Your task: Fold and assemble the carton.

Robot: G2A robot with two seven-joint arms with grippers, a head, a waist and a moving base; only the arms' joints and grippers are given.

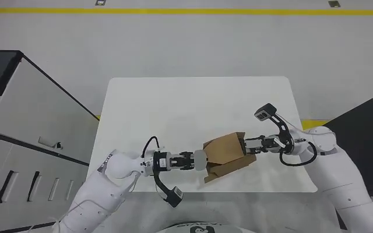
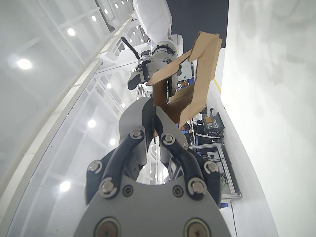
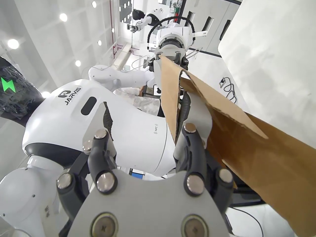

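**Carton held by the left of two pincers at the worktop's near edge**

The carton (image 1: 227, 154) is brown, half-folded cardboard with its panels standing at angles and its flaps loose. It sits over the near part of the white worktop (image 1: 192, 99), right of centre and close to the front edge. It hangs clear above the surface.

The left pincer (image 1: 198, 159) meets the carton at its left end. In the left wrist view this pincer (image 2: 154, 114) is clamped on a thin cardboard edge, with both fingers pressed against it. The rest of the carton (image 2: 200, 75) fans out beyond it.

The right pincer (image 1: 249, 144) is at the carton's opposite, far-right corner, so the carton lies directly between the two. In the right wrist view the right pincer (image 3: 147, 109) is spread wide and grips nothing. One finger (image 3: 195, 117) is tucked into the fold between two cardboard panels, touching the carton (image 3: 246, 134). The other finger (image 3: 105, 117) stands well apart from the cardboard in free air.

Both arms reach in from opposite sides, roughly level with each other.
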